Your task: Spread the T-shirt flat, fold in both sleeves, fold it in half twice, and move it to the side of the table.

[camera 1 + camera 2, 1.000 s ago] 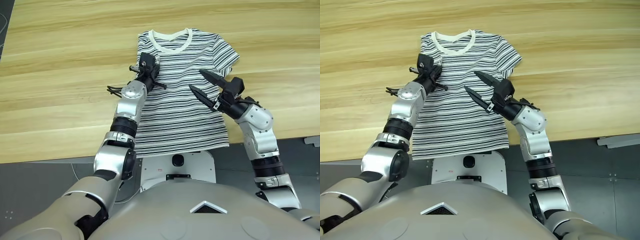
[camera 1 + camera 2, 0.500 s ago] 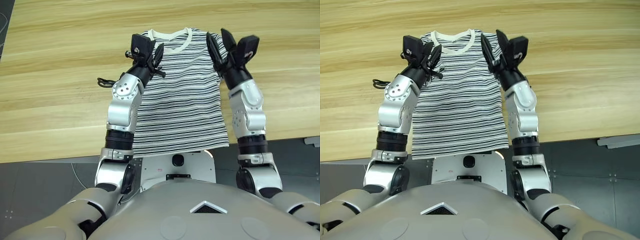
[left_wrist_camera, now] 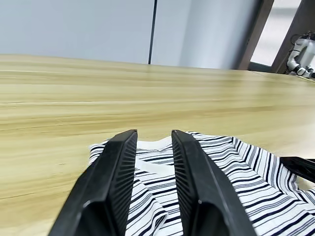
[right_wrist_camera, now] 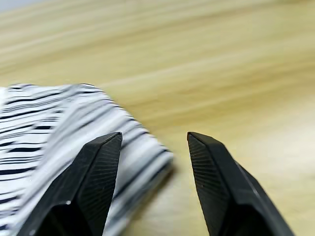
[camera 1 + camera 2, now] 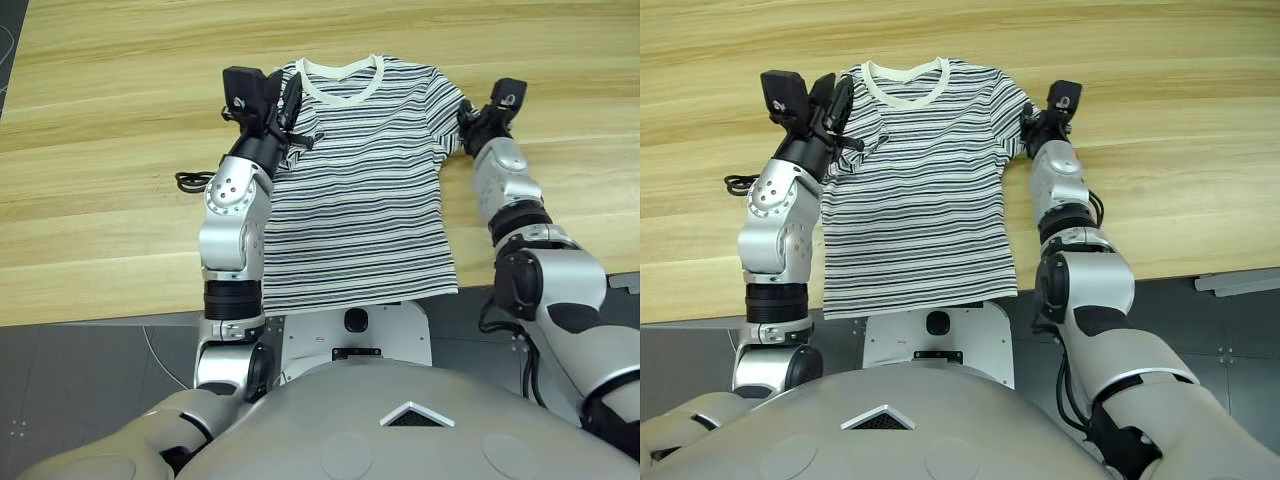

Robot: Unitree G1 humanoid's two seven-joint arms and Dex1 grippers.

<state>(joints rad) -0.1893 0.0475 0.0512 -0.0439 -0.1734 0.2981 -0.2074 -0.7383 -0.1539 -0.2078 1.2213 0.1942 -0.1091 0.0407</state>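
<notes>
A black-and-white striped T-shirt [image 5: 360, 190] with a cream collar lies face up on the wooden table [image 5: 120, 120], its hem hanging over the near edge. The right sleeve [image 5: 448, 105] is spread out; the left sleeve area looks bunched beside the collar. My left gripper [image 5: 288, 98] hovers over the left shoulder, open, with nothing between its fingers [image 3: 118, 182]. My right gripper [image 5: 468, 118] is low at the outer edge of the right sleeve [image 4: 98, 123], open, with the sleeve's hem lying just beyond its fingers [image 4: 216, 187].
A black cable loop [image 5: 190, 182] sticks out over the wood to the left of the shirt, from my left forearm. Bare tabletop stretches to both sides and beyond the collar. The table's near edge [image 5: 100, 318] runs just under the shirt's hem.
The right arm swung out from above the shirt's right chest. The left gripper rose above the left shoulder; the right gripper moved right and dropped to the right sleeve's edge.
</notes>
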